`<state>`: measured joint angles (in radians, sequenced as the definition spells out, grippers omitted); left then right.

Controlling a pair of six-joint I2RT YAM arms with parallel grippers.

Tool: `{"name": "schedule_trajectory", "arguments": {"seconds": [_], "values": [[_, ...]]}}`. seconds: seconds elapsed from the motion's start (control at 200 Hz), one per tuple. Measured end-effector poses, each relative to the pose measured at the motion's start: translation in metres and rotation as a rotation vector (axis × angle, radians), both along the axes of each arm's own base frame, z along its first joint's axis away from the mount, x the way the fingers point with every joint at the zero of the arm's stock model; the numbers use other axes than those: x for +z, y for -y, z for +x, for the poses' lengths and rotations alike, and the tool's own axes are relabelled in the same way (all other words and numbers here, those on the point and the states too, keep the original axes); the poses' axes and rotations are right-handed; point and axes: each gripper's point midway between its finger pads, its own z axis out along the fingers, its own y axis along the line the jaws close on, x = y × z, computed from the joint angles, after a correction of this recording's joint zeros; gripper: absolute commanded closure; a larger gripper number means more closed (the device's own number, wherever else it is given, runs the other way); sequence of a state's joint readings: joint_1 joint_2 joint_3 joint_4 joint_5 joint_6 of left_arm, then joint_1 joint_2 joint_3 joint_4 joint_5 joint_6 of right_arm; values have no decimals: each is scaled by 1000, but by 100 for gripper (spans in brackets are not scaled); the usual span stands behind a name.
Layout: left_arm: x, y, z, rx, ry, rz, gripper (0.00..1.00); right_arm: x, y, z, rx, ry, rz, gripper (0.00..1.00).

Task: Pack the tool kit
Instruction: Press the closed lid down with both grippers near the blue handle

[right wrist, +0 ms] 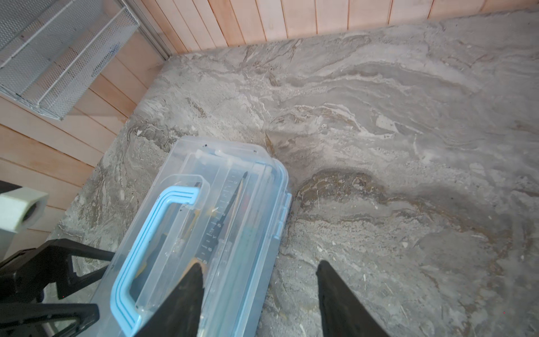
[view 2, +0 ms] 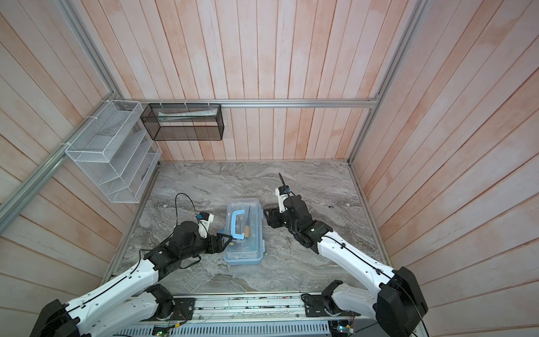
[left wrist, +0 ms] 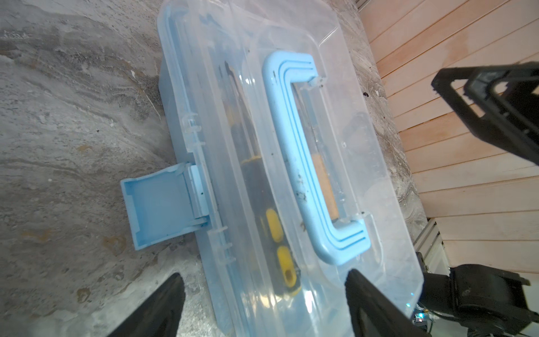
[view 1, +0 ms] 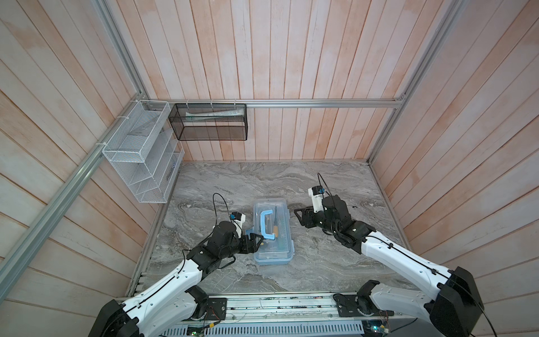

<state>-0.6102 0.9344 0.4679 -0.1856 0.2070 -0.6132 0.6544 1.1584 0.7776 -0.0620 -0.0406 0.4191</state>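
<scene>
Tool kit (view 1: 277,248) lies flat near the middle of the grey marble-patterned table (view 1: 335,262), its long sides running away from the robot. It is a light-blue case with a see-through lid lying on top and a light-blue C-shaped handle (view 1: 264,224) folded flat on the lid. Through the lid, the left wrist view shows a yellow-and-black screwdriver (left wrist: 277,233). The right wrist view shows a dark pointed tool (right wrist: 233,201) lying lengthwise. A light-blue latch (left wrist: 160,204) on the case's left long side sticks out sideways, unfastened.

Left hand (view 1: 258,243) is at that same side, beside the latch, its jaws spread wide and holding nothing. One finger (left wrist: 370,309) reaches over the lid near the handle's end; the other is over bare table. Right hand (view 1: 298,216) is just beside the right long side, toward the far end, jaws apart and empty. Whether it touches the case cannot be told.

White wire-mesh rack (view 1: 140,154) and black mesh basket (view 1: 210,122) hang on the wooden walls at the far left, well apart from the case.
</scene>
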Motion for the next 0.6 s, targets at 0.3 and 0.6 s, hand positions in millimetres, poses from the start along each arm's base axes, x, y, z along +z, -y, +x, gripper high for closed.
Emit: {"name": "schedule_trajectory", "arguments": {"seconds": [0.3, 0.6], "values": [[-1, -5, 7, 40, 4, 33, 12, 3, -13, -2, 80, 49, 34, 39], [0, -5, 18, 73, 11, 43, 14, -41, -32, 1, 162, -43, -14, 39]]}}
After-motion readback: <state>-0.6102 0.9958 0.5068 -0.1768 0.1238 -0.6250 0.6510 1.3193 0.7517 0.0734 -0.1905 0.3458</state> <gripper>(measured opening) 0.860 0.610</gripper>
